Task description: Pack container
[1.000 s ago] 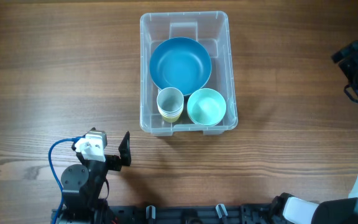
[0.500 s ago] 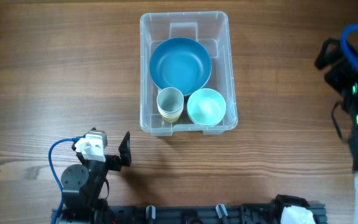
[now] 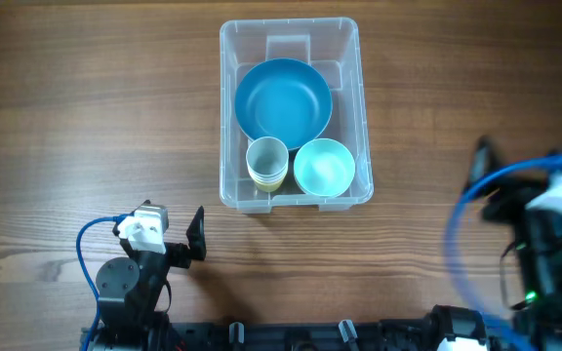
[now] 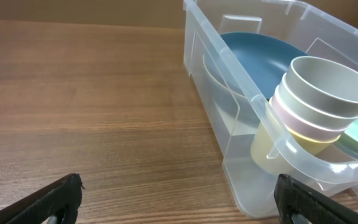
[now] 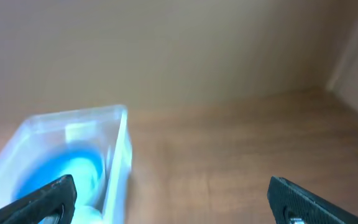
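The brown wood-grain table [image 3: 86, 117] fills the overhead view. The large clear plastic rectangular container [image 3: 289, 23] stands upright on it, in the far middle of the table, with its long sides running away from the robot. The left wrist view shows its near corner and rounded rim [image 4: 229, 68], and the right wrist view shows it blurred at lower left [image 5: 120, 155].

Three items lie inside the container. A round blue plastic bowl [image 3: 283, 100] takes up the far half. A smaller round pale mint bowl [image 3: 324, 168] sits in the near right corner, just beside the blue bowl. A stack of nested pastel plastic cups [image 3: 267, 162] stands upright in the near left corner. Seen from the left wrist, the stack [image 4: 319, 99] has a greyish cup on top, a pink one below it and a yellow one at the base.

The left gripper [image 4: 179, 205] rests near the table's front edge, well apart from the container, with its fingers spread wide and nothing between them. The right gripper [image 5: 173, 202] is likewise spread wide and empty. Its arm [image 3: 544, 224] appears blurred at the right of the overhead view.
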You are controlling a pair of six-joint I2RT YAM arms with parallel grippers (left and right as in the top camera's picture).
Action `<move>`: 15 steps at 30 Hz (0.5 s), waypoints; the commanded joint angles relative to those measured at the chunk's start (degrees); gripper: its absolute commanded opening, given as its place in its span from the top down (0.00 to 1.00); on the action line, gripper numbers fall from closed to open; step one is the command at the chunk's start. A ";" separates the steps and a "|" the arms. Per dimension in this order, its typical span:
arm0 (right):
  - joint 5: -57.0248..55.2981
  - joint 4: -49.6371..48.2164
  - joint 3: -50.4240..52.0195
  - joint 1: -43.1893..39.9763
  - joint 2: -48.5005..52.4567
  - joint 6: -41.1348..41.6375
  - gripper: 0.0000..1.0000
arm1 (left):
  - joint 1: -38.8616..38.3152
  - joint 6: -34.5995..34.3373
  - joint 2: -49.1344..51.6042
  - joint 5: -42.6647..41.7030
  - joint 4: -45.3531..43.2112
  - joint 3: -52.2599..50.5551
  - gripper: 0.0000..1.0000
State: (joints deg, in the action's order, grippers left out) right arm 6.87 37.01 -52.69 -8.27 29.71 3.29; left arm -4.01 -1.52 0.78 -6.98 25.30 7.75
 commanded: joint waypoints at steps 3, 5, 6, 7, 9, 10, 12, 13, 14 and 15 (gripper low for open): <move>11.21 -5.11 16.94 0.28 -11.06 -10.10 0.00 | 0.44 1.11 -0.61 -0.92 -0.17 -0.37 0.00; 11.02 -6.47 21.99 0.28 -14.69 -8.63 0.00 | 0.44 1.11 -0.61 -0.92 -0.20 -0.37 0.00; 11.02 -6.80 24.11 0.28 -16.39 -8.31 0.00 | 0.44 1.11 -0.61 -0.92 -0.17 -0.37 0.00; 11.02 -6.91 25.70 0.28 -17.75 -7.65 0.00 | 0.44 1.11 -0.61 -0.92 -0.17 -0.37 0.00; 11.02 -6.99 30.75 0.28 -22.53 -6.03 0.00 | 0.44 1.11 -0.61 -0.92 -0.17 -0.37 0.00; 11.02 -6.97 32.24 0.28 -23.98 -5.62 0.00 | 0.44 1.11 -0.61 -0.92 -0.20 -0.37 0.00; 11.02 -6.99 35.39 0.28 -27.17 -3.41 0.00 | 0.44 1.11 -0.61 -0.92 -0.20 -0.37 0.00; 11.04 -6.99 36.39 0.28 -28.17 -2.43 0.00 | 0.44 1.11 -0.61 -0.92 -0.20 -0.37 0.00; 11.02 -6.99 37.90 0.28 -29.57 -0.68 0.00 | 0.44 1.11 -0.61 -0.92 -0.20 -0.37 0.00; 11.02 -7.19 38.64 0.28 -29.51 0.28 0.00 | 0.44 1.11 -0.61 -0.92 -0.20 -0.37 0.00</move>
State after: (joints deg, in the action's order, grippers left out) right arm 16.60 30.33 -17.10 -8.27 2.96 -1.48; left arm -4.01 -1.52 0.78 -7.01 25.26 7.64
